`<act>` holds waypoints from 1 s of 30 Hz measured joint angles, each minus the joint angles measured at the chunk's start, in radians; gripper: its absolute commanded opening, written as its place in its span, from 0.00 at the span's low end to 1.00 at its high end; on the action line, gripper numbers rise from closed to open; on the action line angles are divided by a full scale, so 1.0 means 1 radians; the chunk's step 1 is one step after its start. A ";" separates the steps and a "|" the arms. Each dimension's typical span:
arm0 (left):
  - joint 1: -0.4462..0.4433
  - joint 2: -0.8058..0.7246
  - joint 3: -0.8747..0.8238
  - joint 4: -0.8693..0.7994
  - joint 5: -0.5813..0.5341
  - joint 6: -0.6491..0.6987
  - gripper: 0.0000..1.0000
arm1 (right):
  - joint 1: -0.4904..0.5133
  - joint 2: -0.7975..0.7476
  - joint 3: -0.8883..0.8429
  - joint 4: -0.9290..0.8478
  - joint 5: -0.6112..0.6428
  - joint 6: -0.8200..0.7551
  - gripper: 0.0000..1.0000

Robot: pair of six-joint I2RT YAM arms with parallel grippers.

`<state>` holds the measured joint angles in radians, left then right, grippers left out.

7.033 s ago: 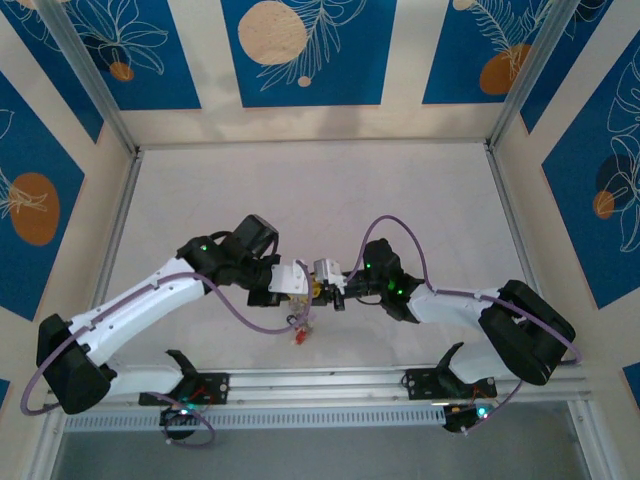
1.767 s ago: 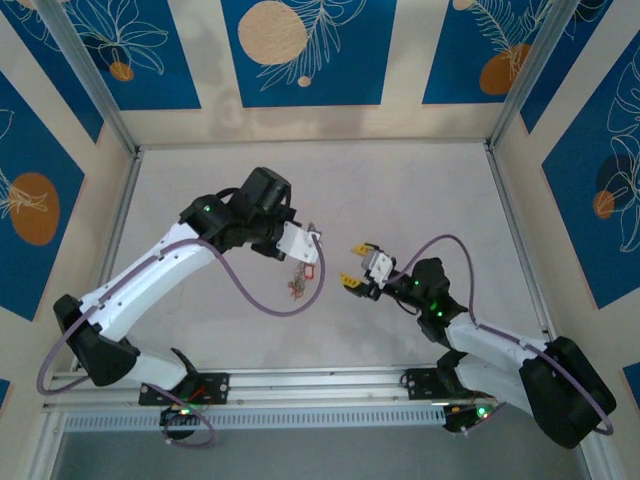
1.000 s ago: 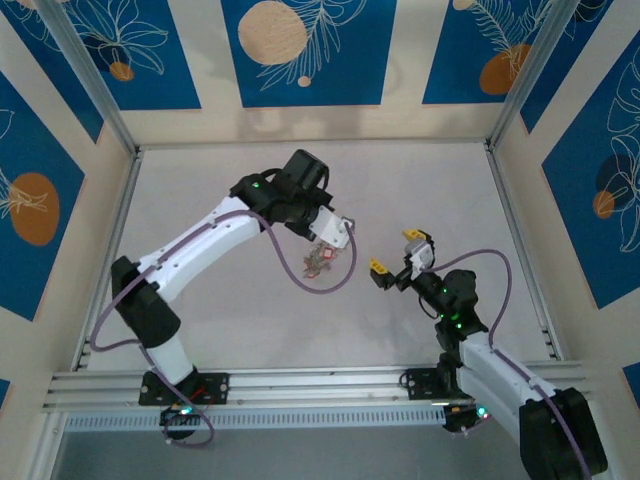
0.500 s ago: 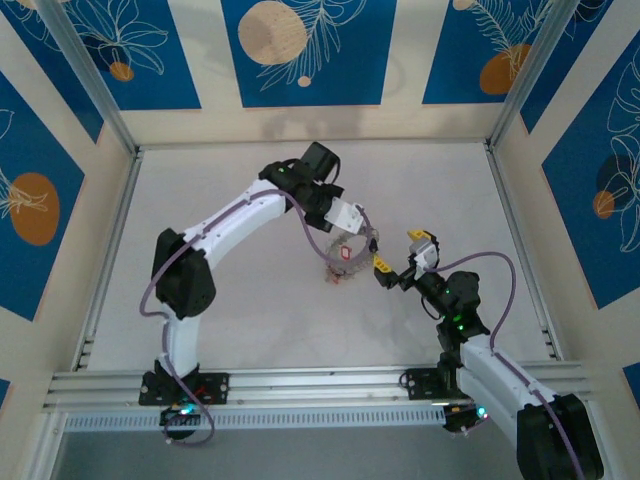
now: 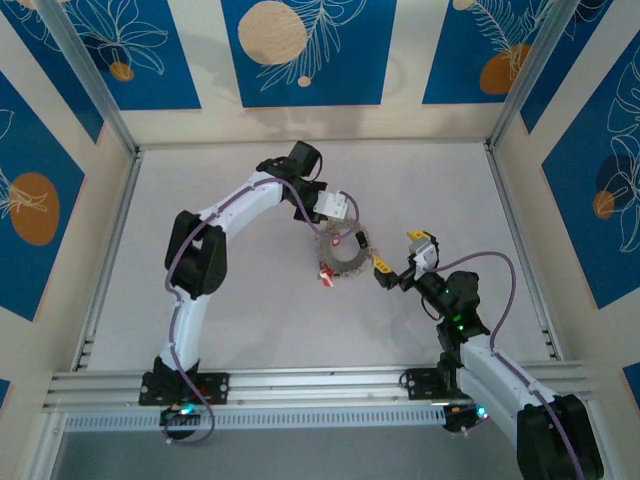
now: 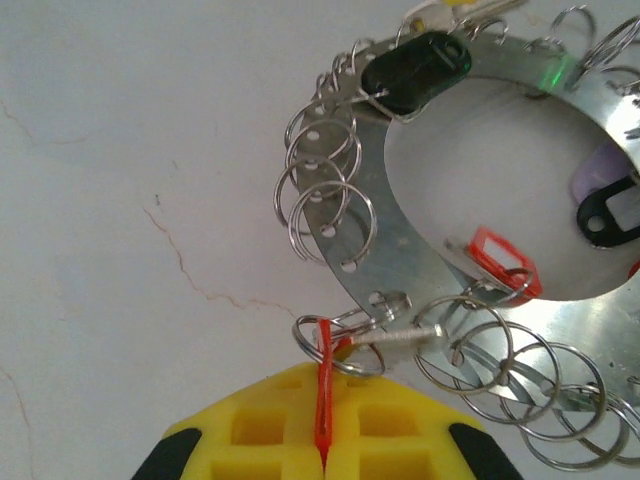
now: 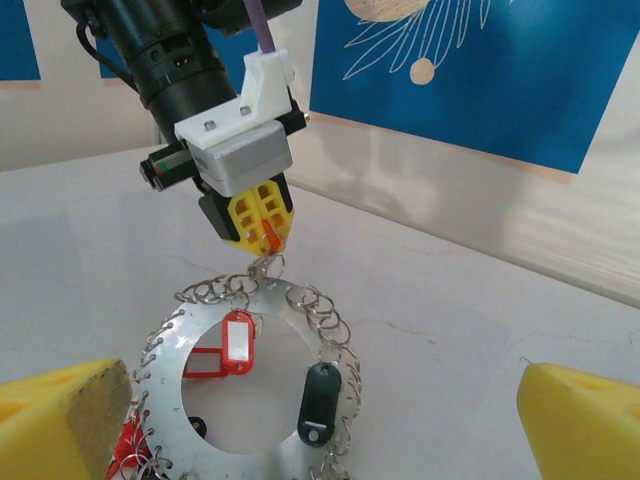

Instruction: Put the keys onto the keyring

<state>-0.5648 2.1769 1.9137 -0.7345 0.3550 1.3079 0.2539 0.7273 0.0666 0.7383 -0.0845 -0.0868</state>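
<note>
The keyring (image 5: pixel 362 258) is a flat grey metal ring fringed with small split rings, lying on the white table between the arms. My left gripper (image 5: pixel 343 226) is at its far edge, shut on a thin red tag (image 6: pixel 322 395) whose split ring joins a small silver key (image 6: pixel 410 338) at the keyring (image 6: pixel 400 270). In the right wrist view the left gripper (image 7: pixel 262 224) pinches that tag above the keyring (image 7: pixel 171 400), which carries a red tag (image 7: pixel 237 342) and a black tag (image 7: pixel 320 400). My right gripper (image 5: pixel 398 254) stands open just right of the ring, its fingertips (image 7: pixel 55 410) wide apart.
A cluster of red tags (image 5: pixel 326 272) hangs at the ring's near-left edge. Walls with blue panels enclose the table (image 5: pixel 230 300) on three sides, with a metal rail along the front. Fine cracks mark the table surface (image 6: pixel 180 260).
The left arm swung the keyring rightward and set it down close to the right gripper. The right arm pulled back from the centre earlier and has held still over the last half second.
</note>
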 measured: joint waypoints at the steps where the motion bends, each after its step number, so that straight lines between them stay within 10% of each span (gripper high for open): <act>1: 0.004 0.008 0.000 0.003 -0.008 0.003 0.01 | 0.000 0.000 0.000 0.000 0.000 0.000 0.99; 13: 0.053 0.085 -0.014 0.030 -0.114 0.012 0.05 | 0.000 0.005 -0.002 -0.013 0.000 -0.015 0.99; 30: 0.081 0.145 -0.022 0.117 -0.158 -0.184 0.38 | 0.009 0.015 -0.002 -0.029 0.000 -0.037 0.99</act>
<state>-0.4839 2.3219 1.8915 -0.6170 0.1967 1.1240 0.2626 0.7425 0.0650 0.7090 -0.0849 -0.1238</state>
